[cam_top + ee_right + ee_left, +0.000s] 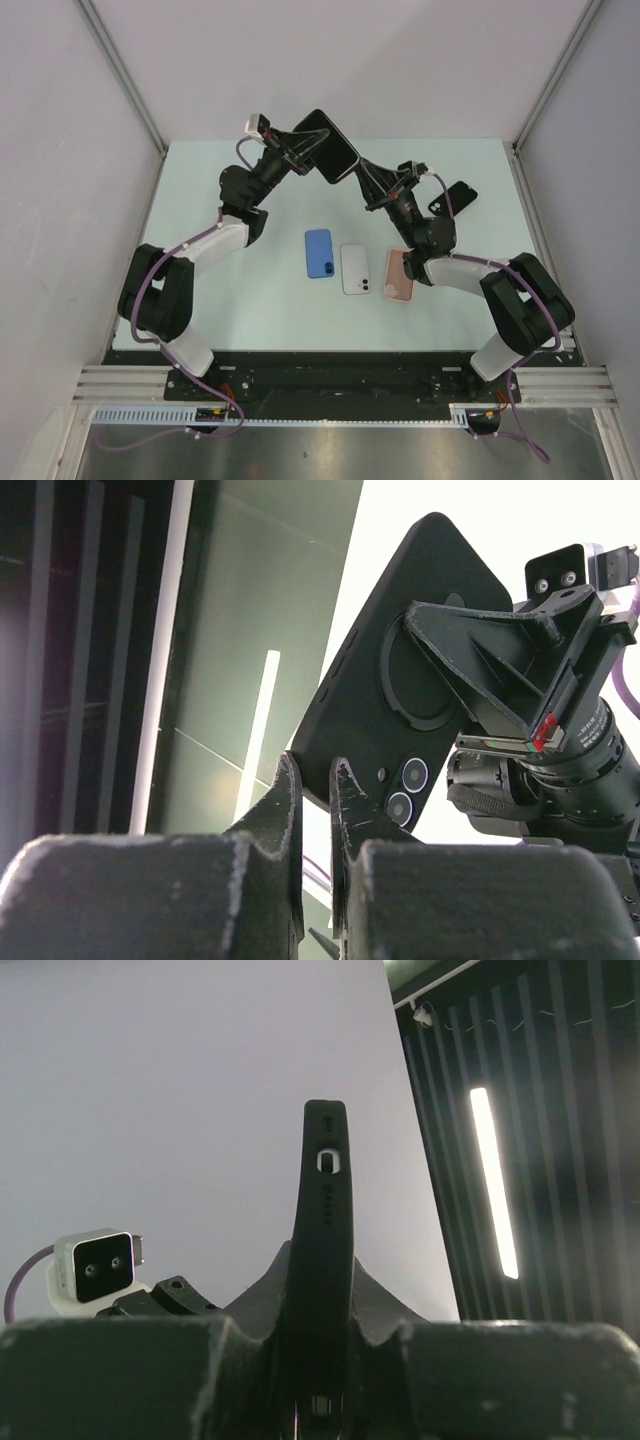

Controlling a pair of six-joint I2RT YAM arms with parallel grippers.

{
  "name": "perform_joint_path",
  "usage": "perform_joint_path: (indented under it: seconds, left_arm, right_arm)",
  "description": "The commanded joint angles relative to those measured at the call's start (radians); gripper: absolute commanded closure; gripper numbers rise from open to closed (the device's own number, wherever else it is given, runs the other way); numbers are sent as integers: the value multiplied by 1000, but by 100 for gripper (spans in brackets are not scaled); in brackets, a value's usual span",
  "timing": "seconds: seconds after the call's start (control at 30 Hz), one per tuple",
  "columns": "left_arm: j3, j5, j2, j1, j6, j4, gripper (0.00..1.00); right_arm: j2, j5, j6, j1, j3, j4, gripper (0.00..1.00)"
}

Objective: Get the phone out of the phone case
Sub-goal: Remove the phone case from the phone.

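A black phone in a black case [330, 143] is held up above the far middle of the table. My left gripper [303, 150] is shut on it. In the left wrist view the case [323, 1200] stands edge-on between my fingers [320, 1260]. My right gripper [372, 178] is at the case's lower right corner. In the right wrist view the case back [400, 650] with its ring and two camera lenses faces me. My right gripper [315, 770] is nearly shut with a thin gap, its tips at the case's bottom corner. I cannot tell whether they pinch the rim.
On the table lie a blue phone [319, 253], a white phone [355, 268] and a pink phone [398, 275] in a row. A black item [453, 197] lies at the right behind my right arm. White walls enclose the table.
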Motion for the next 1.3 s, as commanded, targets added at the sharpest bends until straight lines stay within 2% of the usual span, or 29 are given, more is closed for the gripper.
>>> perform_joint_path:
  seconds: [0.0, 0.43, 0.6, 0.8, 1.07, 1.17, 1.27]
  left_arm:
    - [81, 224, -141, -114, -69, 460, 100]
    - [109, 223, -161, -111, -95, 461, 100]
    - [126, 218, -151, -111, -90, 461, 100]
    - [149, 209, -122, -111, -99, 466, 100]
    - [162, 223, -105, -113, -87, 460, 100]
    - [161, 238, -93, -114, -98, 458, 100]
    - [161, 256, -82, -117, -107, 447, 100]
  right_arm:
    - [124, -22, -5, 53, 16, 84, 100]
    - [262, -70, -82, 40, -21, 80, 100]
    - [294, -30, -77, 32, -110, 80, 100]
    - [366, -34, -51, 35, -124, 80, 100]
    - [381, -79, -105, 30, -127, 63, 100]
    - [345, -123, -162, 21, -125, -8, 100]
    - [247, -155, -275, 12, -124, -193, 100]
